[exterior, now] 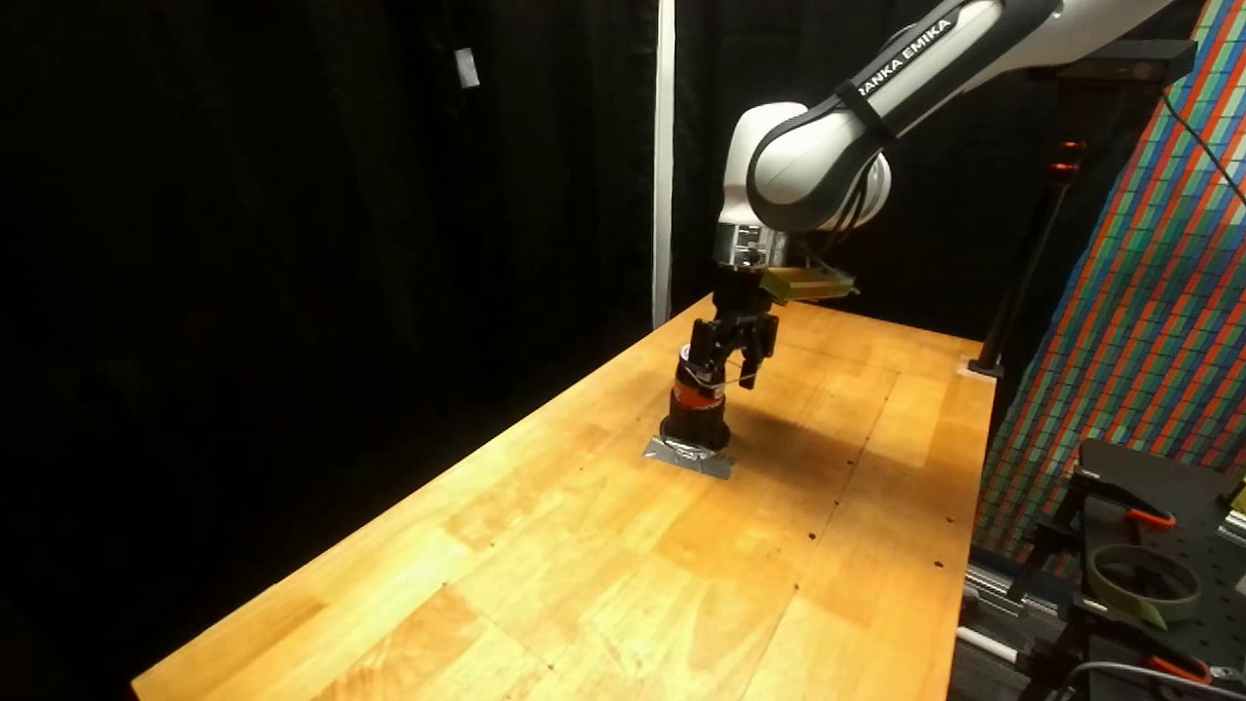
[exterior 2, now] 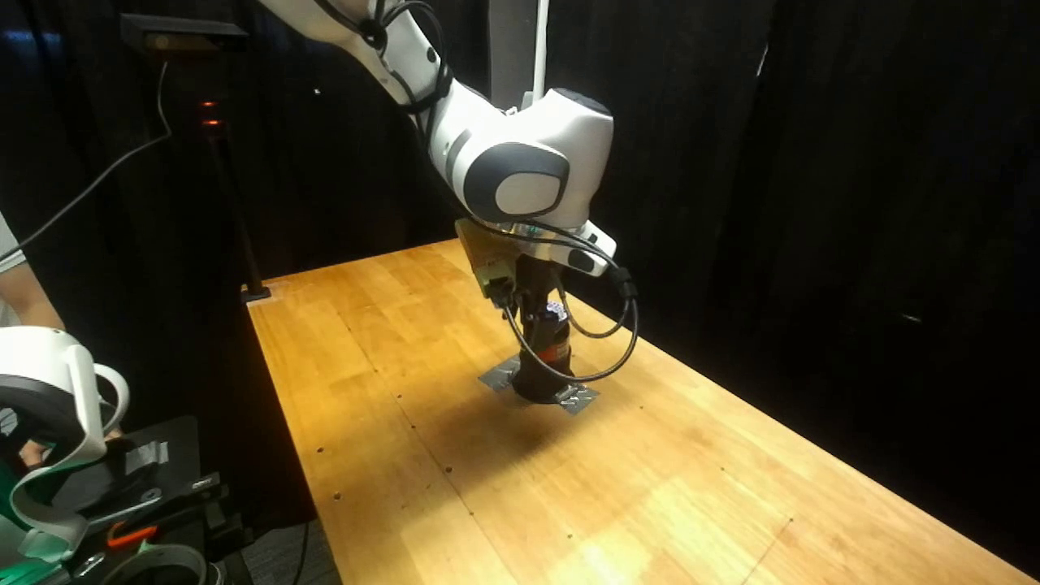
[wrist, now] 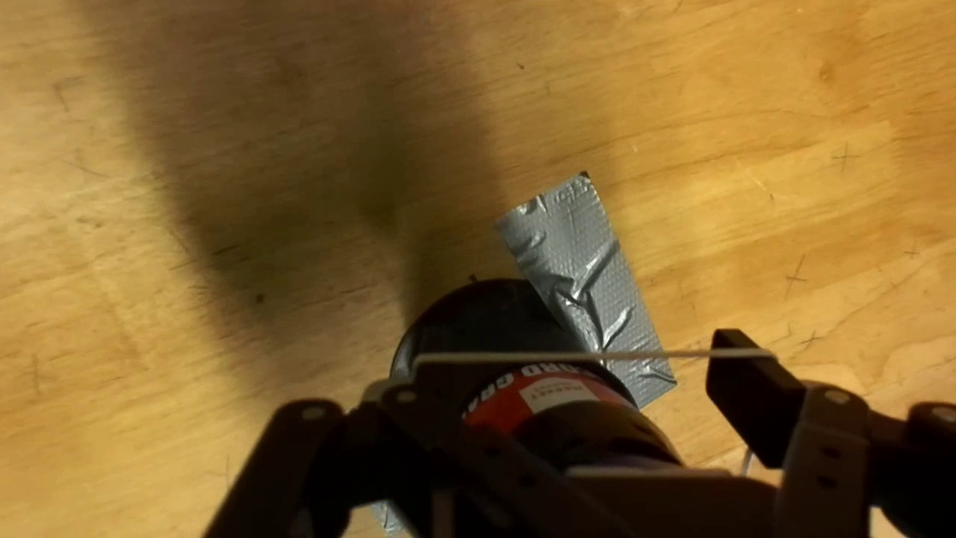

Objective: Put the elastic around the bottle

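The bottle stands upright on the worktop, its long axis vertical and its top pointing up at the downturned fingers, which are spread apart with the elastic stretched across them. In the wrist view it shows between them, partly hidden by the picture-left finger and well clear of the opposite one. The next move, probably a lowering, turns on whether the loop encloses it: one strand crosses its near side, but I cannot tell whether the rest passes behind.
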Tool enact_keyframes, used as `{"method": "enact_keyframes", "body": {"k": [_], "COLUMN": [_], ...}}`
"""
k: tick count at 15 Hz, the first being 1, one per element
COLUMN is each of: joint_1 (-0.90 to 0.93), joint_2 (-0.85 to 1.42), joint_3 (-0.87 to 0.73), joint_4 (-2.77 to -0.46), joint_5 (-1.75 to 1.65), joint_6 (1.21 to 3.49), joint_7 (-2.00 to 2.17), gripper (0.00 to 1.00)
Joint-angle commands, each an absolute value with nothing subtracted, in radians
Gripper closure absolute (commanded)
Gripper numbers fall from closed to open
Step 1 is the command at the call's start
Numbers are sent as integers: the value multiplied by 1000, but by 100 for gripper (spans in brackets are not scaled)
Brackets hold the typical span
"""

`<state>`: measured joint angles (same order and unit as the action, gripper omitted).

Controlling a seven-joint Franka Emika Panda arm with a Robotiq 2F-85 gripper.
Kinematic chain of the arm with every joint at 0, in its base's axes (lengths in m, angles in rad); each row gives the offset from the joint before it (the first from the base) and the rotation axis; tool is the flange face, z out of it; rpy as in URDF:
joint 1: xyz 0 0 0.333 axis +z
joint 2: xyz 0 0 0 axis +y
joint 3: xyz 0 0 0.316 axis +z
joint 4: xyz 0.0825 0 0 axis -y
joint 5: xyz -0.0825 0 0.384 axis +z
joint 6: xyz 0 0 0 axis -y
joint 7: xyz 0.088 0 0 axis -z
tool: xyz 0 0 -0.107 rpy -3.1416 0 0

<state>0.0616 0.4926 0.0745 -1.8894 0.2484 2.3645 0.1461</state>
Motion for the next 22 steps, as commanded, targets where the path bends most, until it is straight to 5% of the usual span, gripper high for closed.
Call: {"method": "enact_keyframes", "body": {"k": [1, 7, 10, 18, 22], "joint_1": [59, 60, 44, -14, 32], "joint_2": [429, 362, 330, 343, 366], "joint_3": [90, 111, 146, 265, 208], "joint_4": [-2025, -2203, -2294, -2446, -2497], "joint_5": [267, 264, 283, 239, 176], "joint_6": [2502, 2784, 2937, 3434, 3618], "joint_7": [113, 99, 77, 80, 120], "gripper": [42, 87, 92, 88, 89]}}
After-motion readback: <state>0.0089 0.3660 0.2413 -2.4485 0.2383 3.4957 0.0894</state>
